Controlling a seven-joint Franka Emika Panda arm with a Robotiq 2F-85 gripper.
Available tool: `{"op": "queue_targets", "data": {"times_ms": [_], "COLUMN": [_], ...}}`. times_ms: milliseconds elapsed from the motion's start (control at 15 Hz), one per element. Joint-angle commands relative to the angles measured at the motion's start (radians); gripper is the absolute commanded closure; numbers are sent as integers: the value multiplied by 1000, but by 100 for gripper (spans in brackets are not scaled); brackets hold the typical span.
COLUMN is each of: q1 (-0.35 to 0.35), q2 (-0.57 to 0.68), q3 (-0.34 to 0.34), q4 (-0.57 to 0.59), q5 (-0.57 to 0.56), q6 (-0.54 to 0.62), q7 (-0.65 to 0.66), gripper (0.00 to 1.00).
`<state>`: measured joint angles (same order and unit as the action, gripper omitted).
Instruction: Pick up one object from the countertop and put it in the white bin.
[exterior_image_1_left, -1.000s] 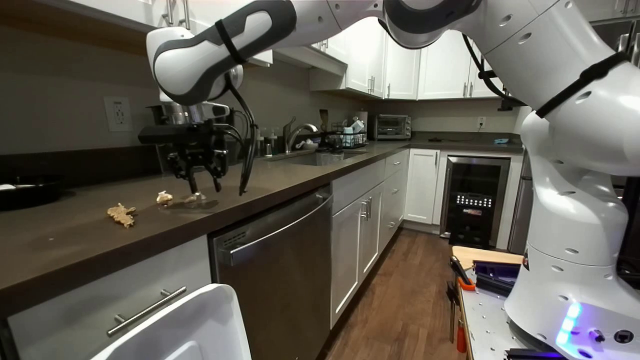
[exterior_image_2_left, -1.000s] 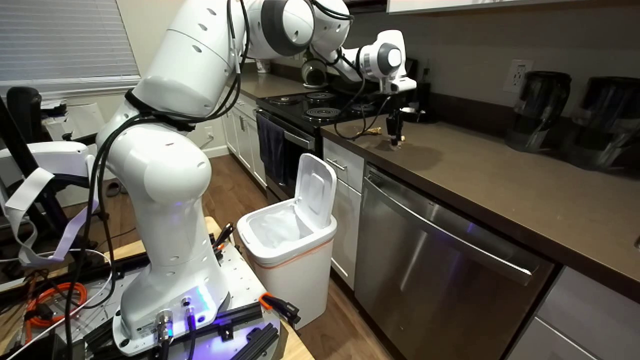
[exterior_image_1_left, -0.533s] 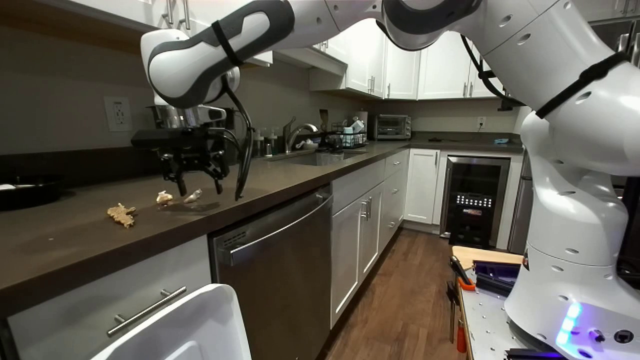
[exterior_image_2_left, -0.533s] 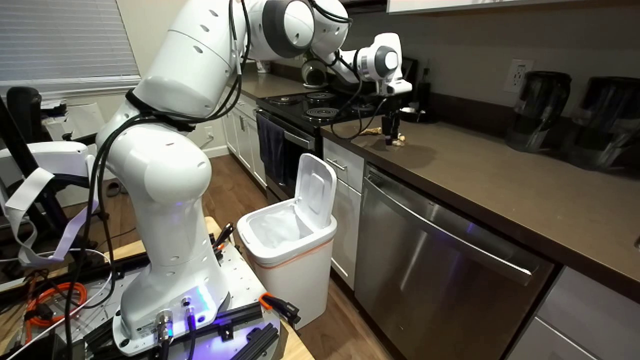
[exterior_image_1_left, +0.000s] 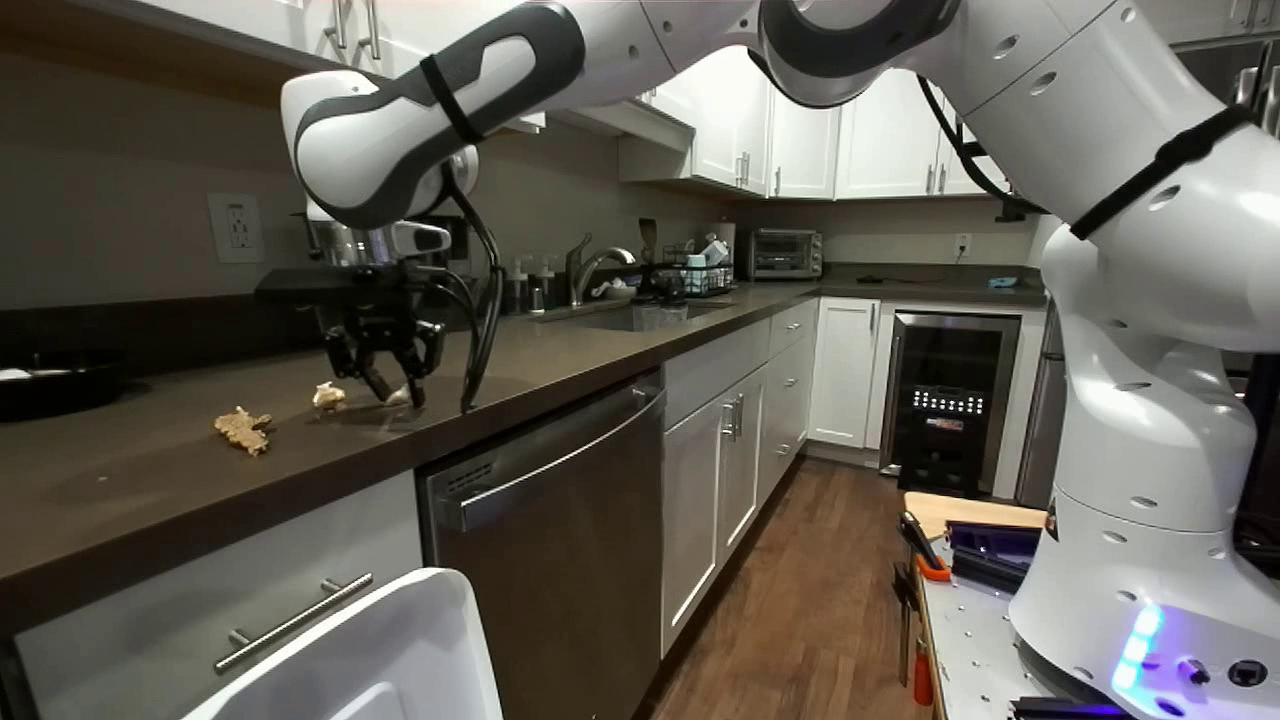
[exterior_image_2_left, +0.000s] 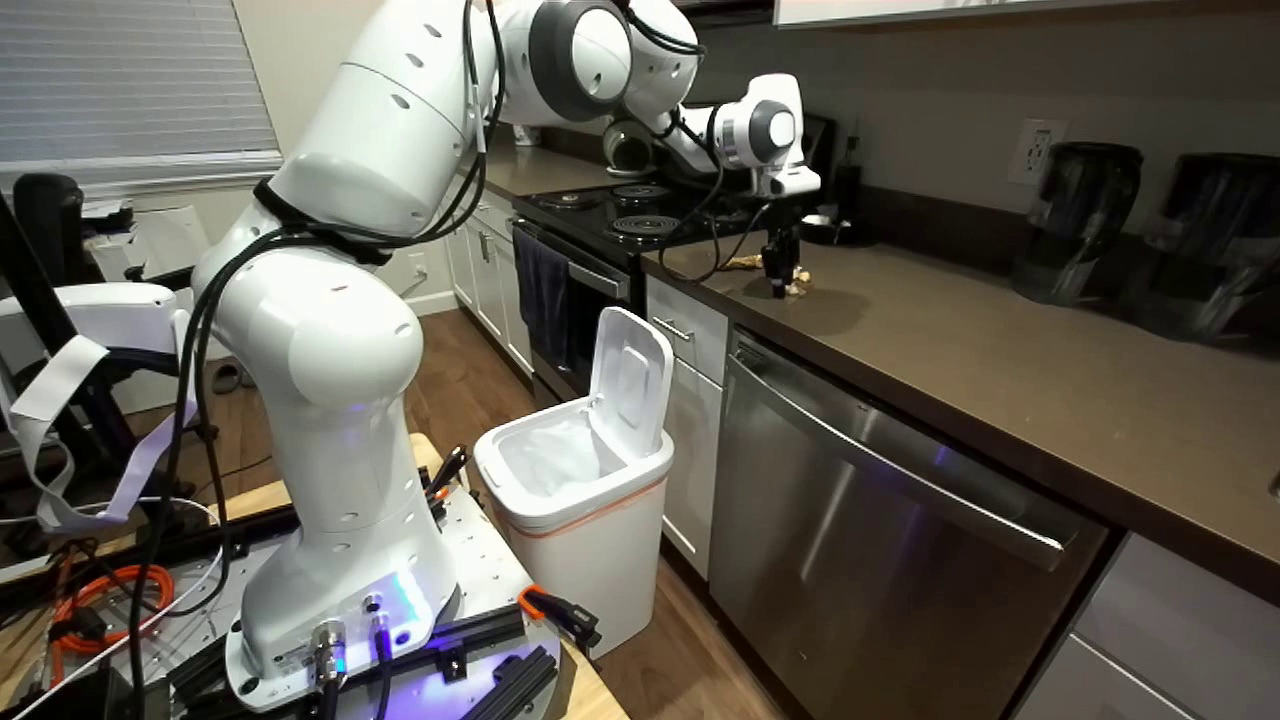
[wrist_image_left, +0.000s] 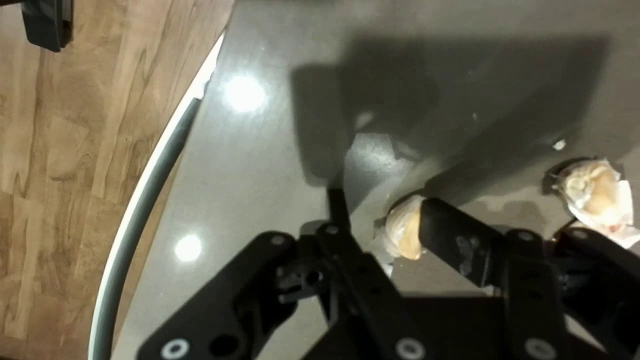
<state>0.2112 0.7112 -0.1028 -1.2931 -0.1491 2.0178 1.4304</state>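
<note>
A pale garlic clove (wrist_image_left: 407, 227) lies on the dark brown countertop (wrist_image_left: 225, 165); it also shows in both exterior views (exterior_image_1_left: 400, 397) (exterior_image_2_left: 797, 289). My gripper (wrist_image_left: 381, 207) points down around it, low over the counter in both exterior views (exterior_image_1_left: 400, 398) (exterior_image_2_left: 779, 292). One finger touches or overlaps the clove; a gap shows between the clove and the other finger, so the gripper is partly open. A second garlic piece (wrist_image_left: 600, 197) (exterior_image_1_left: 328, 396) and a knobby tan lump (exterior_image_1_left: 243, 430) (exterior_image_2_left: 740, 263) lie nearby. The white bin (exterior_image_2_left: 525, 510) stands with its lid up.
The bin's raised lid (exterior_image_1_left: 410, 640) stands near the cabinet drawer. The steel dishwasher (exterior_image_2_left: 860, 520) is under the counter edge. A black stove (exterior_image_2_left: 600, 215) adjoins the counter. Dark pitchers (exterior_image_2_left: 1085, 220) and a black pan (exterior_image_1_left: 60, 390) stand by the wall.
My gripper has lowered and shifted slightly, and its fingers have come closer together around the clove. The second garlic piece, the tan lump and the bin have not moved.
</note>
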Motion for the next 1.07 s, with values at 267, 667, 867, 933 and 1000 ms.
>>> {"op": "queue_targets", "data": {"times_ms": [267,667,867,933,1000], "q1": [15,57,78,79,77], "q2": [2,-54,-75,-75,-77], "q3": [7,24,7,-2,-9], "q4": [39,69,85,84,76], "q5": [-8,-39,-95,-127,-155], "q6": [-28,-83,-90,-72,-51], "q7": [15,-25,-29,-25,-25], "gripper": [98,96,79,70,64]}}
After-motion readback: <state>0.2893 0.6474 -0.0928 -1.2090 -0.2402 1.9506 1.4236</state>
